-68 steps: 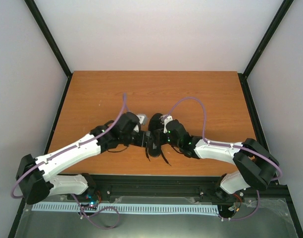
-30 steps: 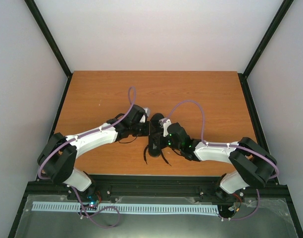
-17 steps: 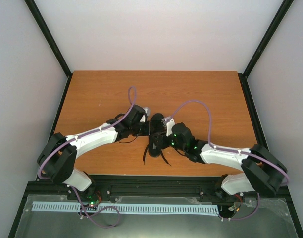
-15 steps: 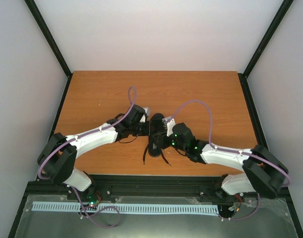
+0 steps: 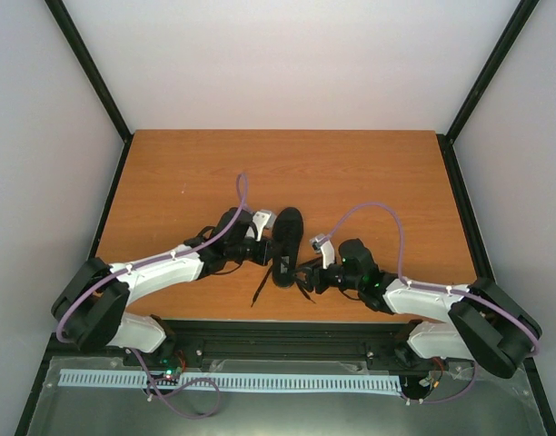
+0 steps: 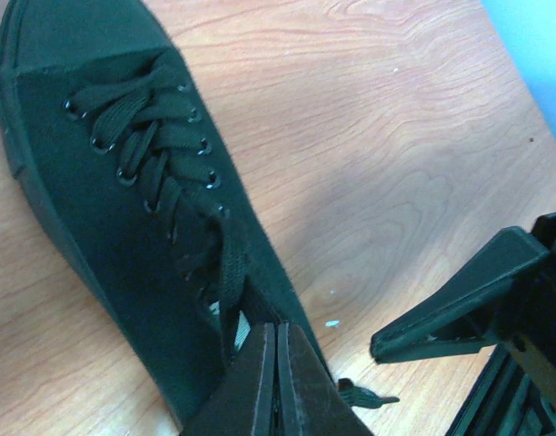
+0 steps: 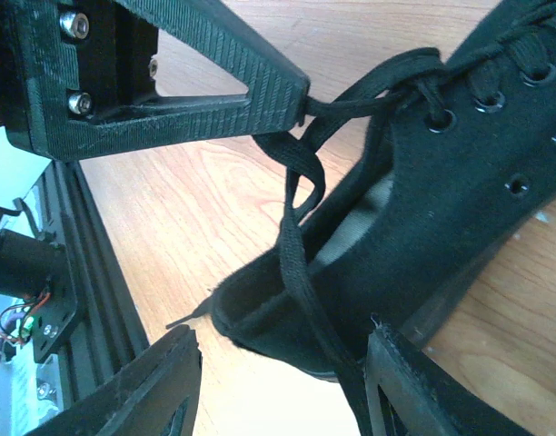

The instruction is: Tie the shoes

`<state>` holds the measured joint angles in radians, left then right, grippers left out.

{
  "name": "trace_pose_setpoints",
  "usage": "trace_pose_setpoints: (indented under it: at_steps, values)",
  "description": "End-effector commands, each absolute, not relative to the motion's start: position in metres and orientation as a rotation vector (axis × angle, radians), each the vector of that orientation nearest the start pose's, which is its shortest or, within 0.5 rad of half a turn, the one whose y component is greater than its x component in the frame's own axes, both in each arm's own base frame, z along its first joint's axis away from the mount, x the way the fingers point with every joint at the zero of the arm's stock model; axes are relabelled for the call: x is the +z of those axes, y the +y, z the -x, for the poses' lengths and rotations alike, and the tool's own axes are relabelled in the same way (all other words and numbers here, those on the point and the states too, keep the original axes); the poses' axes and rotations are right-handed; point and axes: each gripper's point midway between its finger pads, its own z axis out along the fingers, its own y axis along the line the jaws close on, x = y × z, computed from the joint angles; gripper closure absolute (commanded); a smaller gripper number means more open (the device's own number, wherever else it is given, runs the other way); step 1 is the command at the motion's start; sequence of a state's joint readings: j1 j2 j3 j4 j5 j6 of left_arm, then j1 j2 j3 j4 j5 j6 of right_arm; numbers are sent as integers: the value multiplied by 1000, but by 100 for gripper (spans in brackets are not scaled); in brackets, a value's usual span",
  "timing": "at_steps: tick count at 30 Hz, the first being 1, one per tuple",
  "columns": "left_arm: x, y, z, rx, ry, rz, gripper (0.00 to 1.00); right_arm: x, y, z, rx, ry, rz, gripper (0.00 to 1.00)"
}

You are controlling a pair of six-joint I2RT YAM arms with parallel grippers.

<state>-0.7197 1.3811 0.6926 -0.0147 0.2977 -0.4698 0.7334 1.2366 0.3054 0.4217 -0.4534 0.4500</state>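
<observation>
Near the counter's (image 5: 369,173) front edge, our left hand (image 6: 275,334) pinches one lace (image 7: 296,209) of the black sneaker (image 5: 286,243) taut. Our right hand (image 7: 282,363) gapes beside it; we reckon it must catch the other lace next.

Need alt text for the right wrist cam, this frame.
The left claw, shut, pinches a thin black lace running from the top eyelets of a small black canvas sneaker on a wooden table. The right claw is open, its two fingers at the bottom edge with the sneaker's heel end between them.
</observation>
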Motion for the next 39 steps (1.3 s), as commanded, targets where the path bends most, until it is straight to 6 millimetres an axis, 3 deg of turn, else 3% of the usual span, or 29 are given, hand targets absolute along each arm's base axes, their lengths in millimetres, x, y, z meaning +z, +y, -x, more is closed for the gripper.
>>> trace_pose_setpoints:
  at_steps: [1,6,19,22,26,32,39]
  values:
    - [147,-299,-263,-979,2196,-533,99,99,280,-195,1187,2087,645,50]
    - [150,-299,-265,-967,2184,-538,99,90,279,-204,1184,2097,609,52]
    - [141,-293,-265,-927,2187,-544,99,68,282,-203,1205,2155,589,61]
    - [142,-293,-264,-927,2183,-544,99,67,283,-203,1219,2156,583,65]
    - [140,-291,-264,-918,2186,-541,99,68,283,-204,1218,2151,575,79]
    - [136,-284,-261,-898,2184,-531,99,66,269,-213,1101,2179,504,96]
    - [130,-279,-255,-900,2182,-527,99,65,252,-217,981,2227,450,97]
